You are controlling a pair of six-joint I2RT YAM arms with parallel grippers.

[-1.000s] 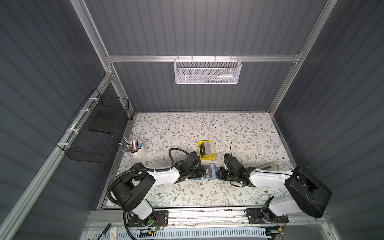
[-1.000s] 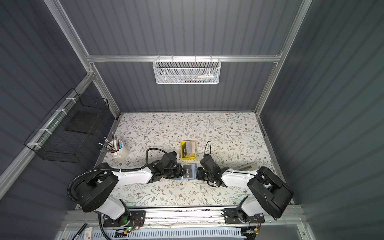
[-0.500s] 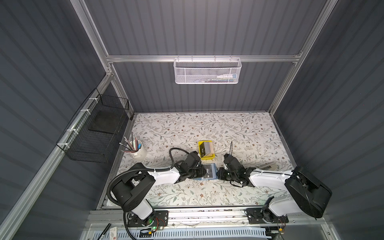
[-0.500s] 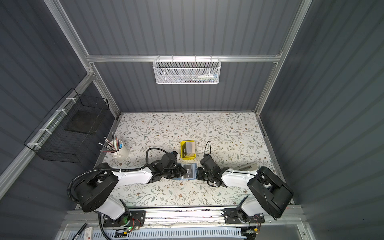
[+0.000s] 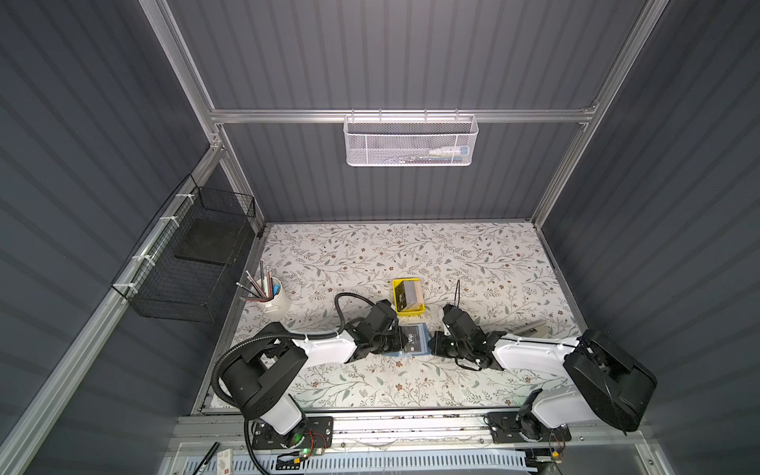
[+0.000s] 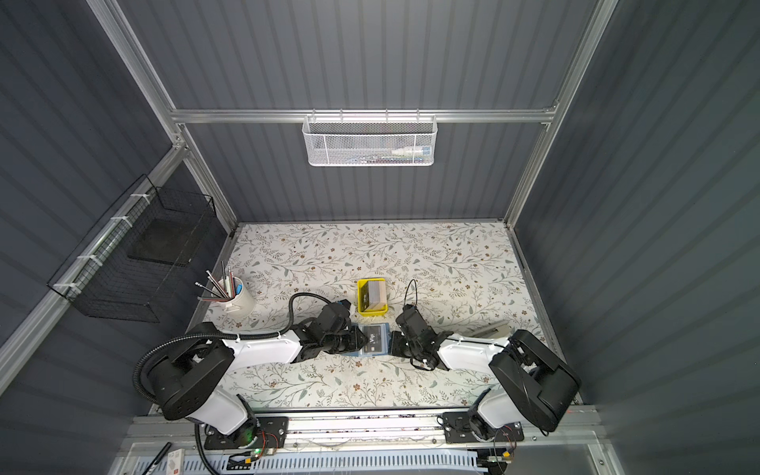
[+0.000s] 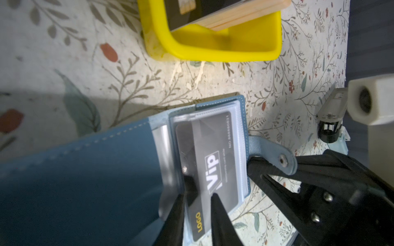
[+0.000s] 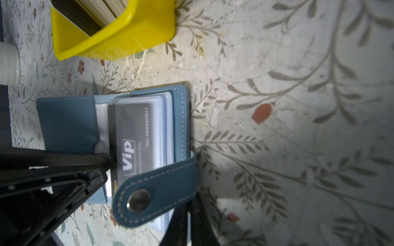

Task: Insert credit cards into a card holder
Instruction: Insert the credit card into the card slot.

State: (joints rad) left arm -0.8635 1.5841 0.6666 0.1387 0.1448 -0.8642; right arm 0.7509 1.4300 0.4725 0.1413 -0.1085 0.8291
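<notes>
In holder (image 7: pixel 85 181), card (image 7: pixel 213 157) ("Vip", "LOGO")

Behind holder: yellow tray (image 5: pixel 408 297) stands near the card holder (image 5: pixel 413 340), a narrow strip of tabletop (image 5: pixel 411 255) between.
Holder's sides: left gripper (image 5: pixel 397 341) and right gripper (image 5: pixel 432 343) flank it closely.
Left edge: pen cup (image 5: pixel 273 298) well apart.
Far tabletop: bare, open.
Front strip: open between the arms.
</notes>
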